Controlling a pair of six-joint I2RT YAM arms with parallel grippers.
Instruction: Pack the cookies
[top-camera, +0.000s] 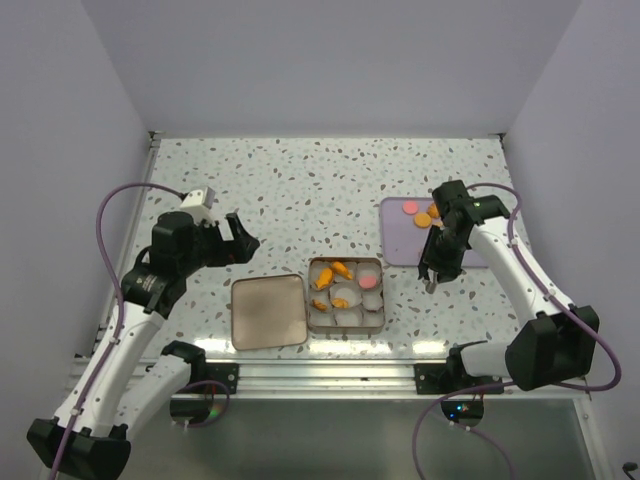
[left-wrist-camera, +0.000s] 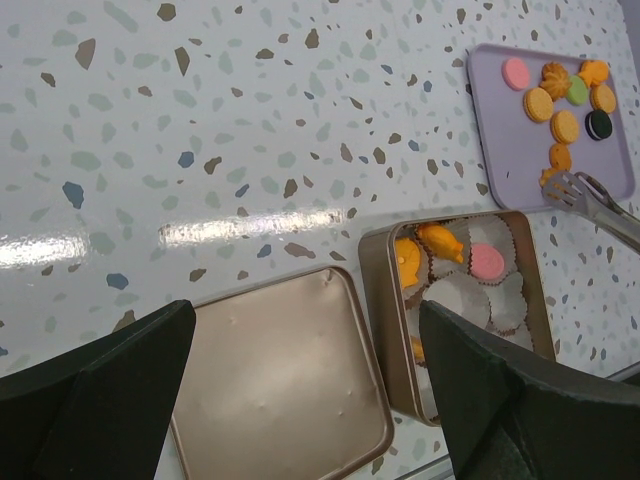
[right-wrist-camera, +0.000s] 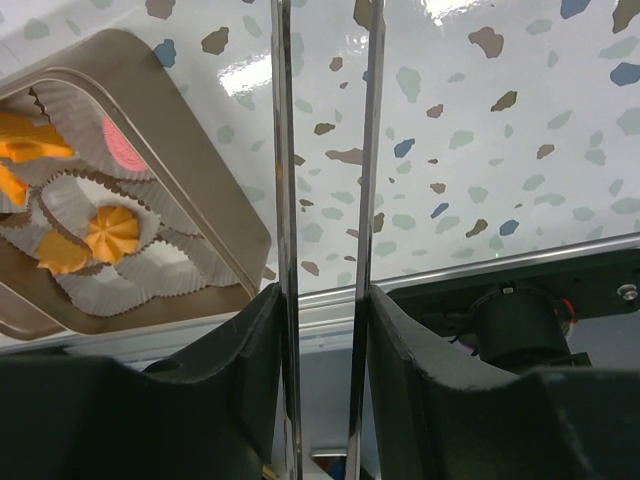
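Note:
The cookies lie in two places. Several orange ones and a pink one (left-wrist-camera: 516, 73) sit on a lilac tray (top-camera: 400, 246), and a few orange ones (top-camera: 340, 270) and a pink one (top-camera: 369, 281) sit in paper cups in an open gold tin (top-camera: 384, 290). My right gripper (top-camera: 441, 255) is shut on metal tongs (right-wrist-camera: 285, 150). The tongs' arms stand apart, and their tip (left-wrist-camera: 578, 190) hangs empty over the tray's front edge. My left gripper (left-wrist-camera: 305, 320) is open and empty above the tin's lid (left-wrist-camera: 270, 380).
The gold lid (top-camera: 268, 311) lies flat just left of the tin. A dark cookie (left-wrist-camera: 599, 124) and a green one (left-wrist-camera: 578, 90) also lie on the tray. The table's front rail (right-wrist-camera: 480, 265) runs close below the tin.

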